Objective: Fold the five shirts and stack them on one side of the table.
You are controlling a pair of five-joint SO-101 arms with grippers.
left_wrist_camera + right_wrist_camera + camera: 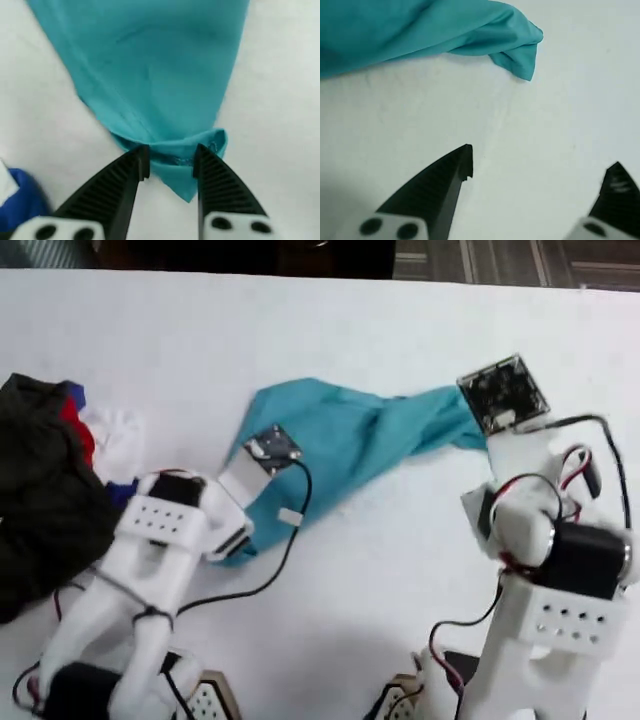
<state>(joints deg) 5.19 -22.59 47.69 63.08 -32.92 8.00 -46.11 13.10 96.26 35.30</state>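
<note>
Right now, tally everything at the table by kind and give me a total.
Teal shirt: 1
Heap of mixed clothes: 1 (garments inside cannot be counted)
Grippers: 2 (left gripper, right gripper)
Total: 4

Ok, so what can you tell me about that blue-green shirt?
The teal shirt is soft, thin-looking cloth, plain in colour, crumpled and bunched rather than folded. It lies on the white table, stretched between the two arms. One folded corner, with a stitched hem, sits between the open fingers of the left gripper. Its other end, a small rumpled tip, lies near the open right gripper but apart from it.
</note>
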